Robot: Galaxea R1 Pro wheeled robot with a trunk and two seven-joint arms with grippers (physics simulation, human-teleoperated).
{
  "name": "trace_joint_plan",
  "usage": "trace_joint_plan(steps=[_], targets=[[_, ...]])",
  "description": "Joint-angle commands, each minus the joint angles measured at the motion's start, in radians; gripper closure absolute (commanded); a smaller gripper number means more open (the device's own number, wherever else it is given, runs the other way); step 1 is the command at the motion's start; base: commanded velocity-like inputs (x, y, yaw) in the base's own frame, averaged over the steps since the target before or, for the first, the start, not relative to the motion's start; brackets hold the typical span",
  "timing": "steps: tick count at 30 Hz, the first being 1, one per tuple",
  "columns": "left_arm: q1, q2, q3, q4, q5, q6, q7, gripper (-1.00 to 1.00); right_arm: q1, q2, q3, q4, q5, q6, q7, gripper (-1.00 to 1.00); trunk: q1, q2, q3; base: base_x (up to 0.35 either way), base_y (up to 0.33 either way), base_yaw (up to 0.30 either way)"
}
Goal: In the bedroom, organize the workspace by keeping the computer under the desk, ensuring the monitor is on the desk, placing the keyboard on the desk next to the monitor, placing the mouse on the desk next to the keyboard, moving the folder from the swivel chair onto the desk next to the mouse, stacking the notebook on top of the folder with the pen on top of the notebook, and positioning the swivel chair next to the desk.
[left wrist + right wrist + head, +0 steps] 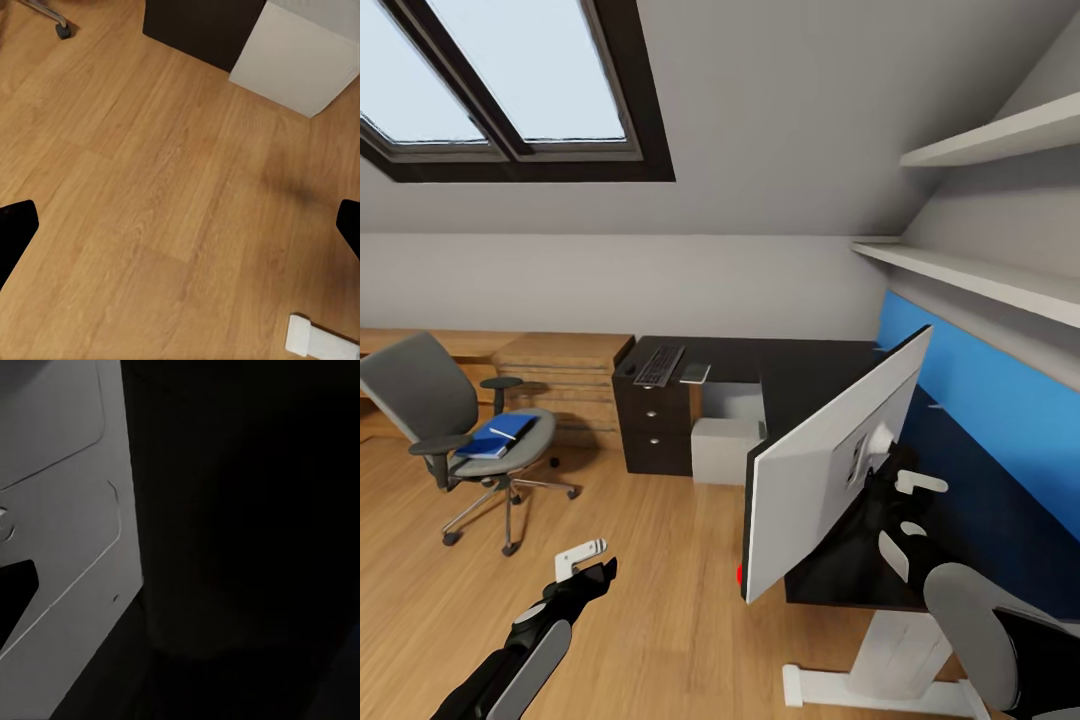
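I've got the right gripper point(905, 505) behind the monitor point(830, 470), jaws unreadable (stand hidden); set it down upright. Left gripper point(588, 560) spread, idle.

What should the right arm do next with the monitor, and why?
Probably ease the monitor down and set it square on the desk. It hangs tilted past the desk's near edge, with the right pincer at its pale back, so it does not look settled yet.

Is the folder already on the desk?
No, the blue folder lies on the swivel chair seat, away from the desk.
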Motion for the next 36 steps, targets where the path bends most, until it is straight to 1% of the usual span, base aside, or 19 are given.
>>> trace_joint_plan(steps=[1,4,5,8,12,36], targets=[[-0.001,0.001,-0.004,-0.002,0.007,0.002,0.009,-1.00,-0.001,0.000,0.000,0.001,0.012,-0.001,-0.002,-1.00,0.000,-0.001,-0.001,0.021,0.000,0.000],[-0.001,0.001,-0.003,-0.002,0.007,0.002,0.009,-1.00,-0.002,0.000,0.000,0.001,0.012,-0.001,-0.003,-1.00,0.000,-0.001,-0.001,0.012,0.000,0.000],[-0.001,0.001,-0.003,-0.002,0.007,0.002,0.009,-1.00,-0.002,-0.001,0.000,0.001,0.012,-0.001,-0.003,1.00,0.000,-0.001,-0.001,0.006,0.000,0.000],[-0.001,0.001,-0.003,-0.002,0.007,0.002,0.010,-1.00,-0.002,-0.015,0.000,0.001,0.011,0.002,-0.004,1.00,0.000,-0.001,-0.001,0.002,0.000,0.000],[-0.001,0.001,-0.003,-0.002,0.007,0.002,0.010,-1.00,-0.002,-0.021,0.000,0.001,0.011,0.003,-0.005,1.00,0.000,-0.001,-0.001,0.000,0.000,0.000],[-0.001,0.001,-0.001,-0.002,0.005,0.000,0.010,-1.00,-0.002,-0.020,-0.002,0.001,0.009,-0.003,-0.005,1.00,0.000,-0.001,-0.001,0.000,0.000,0.000]])
